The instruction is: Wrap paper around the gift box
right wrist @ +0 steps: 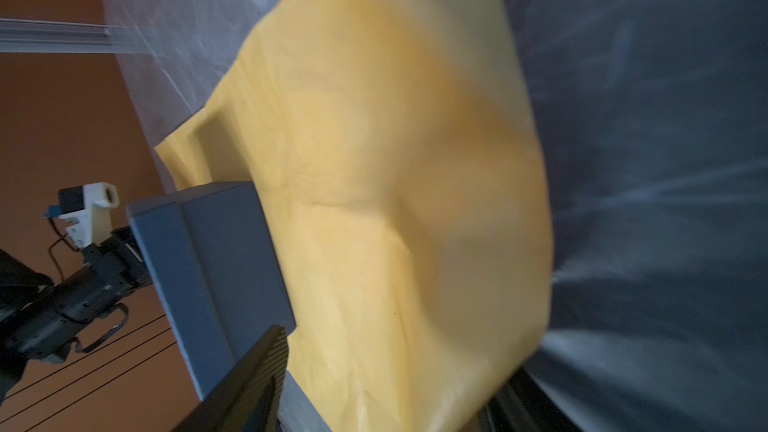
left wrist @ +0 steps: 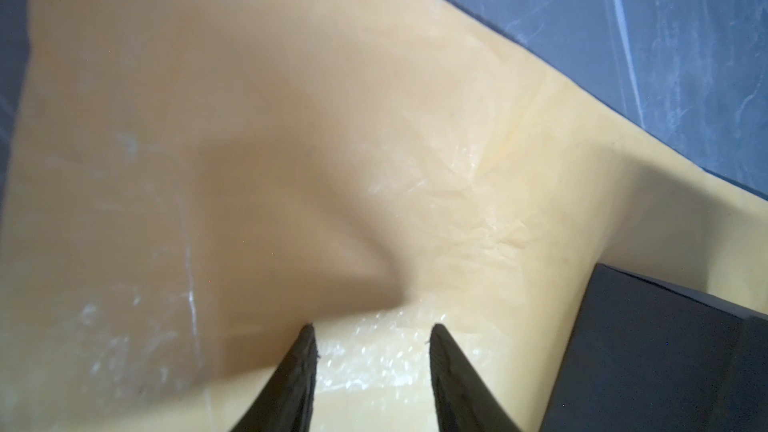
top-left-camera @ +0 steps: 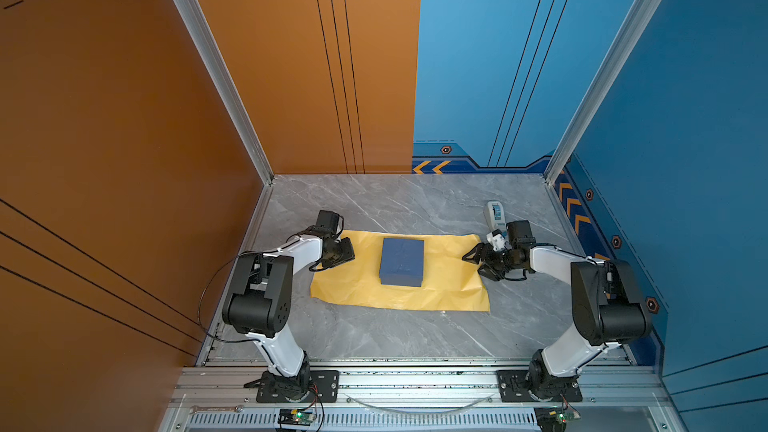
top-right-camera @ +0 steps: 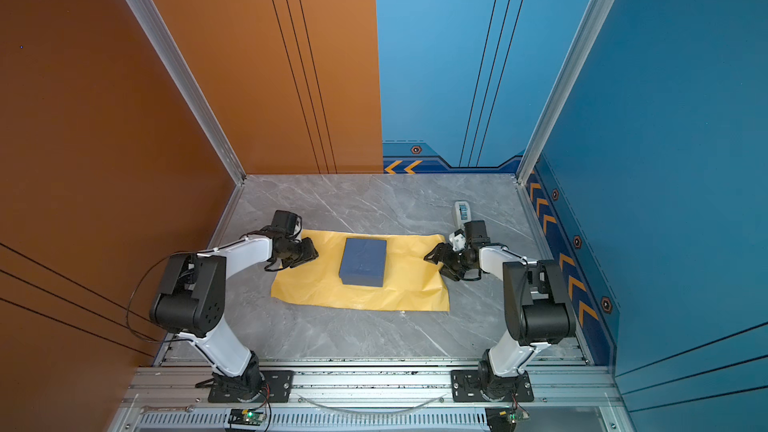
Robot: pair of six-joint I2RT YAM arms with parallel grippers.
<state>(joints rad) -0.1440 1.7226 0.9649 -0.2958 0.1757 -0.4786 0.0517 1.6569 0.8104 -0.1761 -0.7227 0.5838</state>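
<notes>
Mid-sheet on the paper (top-left-camera: 451,286), your gift box (top-left-camera: 402,261) lies long axis front-to-back; left gripper (left wrist: 372,330), spread and empty, hangs over the left flap, right gripper (top-left-camera: 473,264) likewise at the right edge.

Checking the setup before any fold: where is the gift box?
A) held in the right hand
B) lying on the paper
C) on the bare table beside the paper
B: in a top view the gift box lies on the paper, which shows on both sides of it.
</notes>
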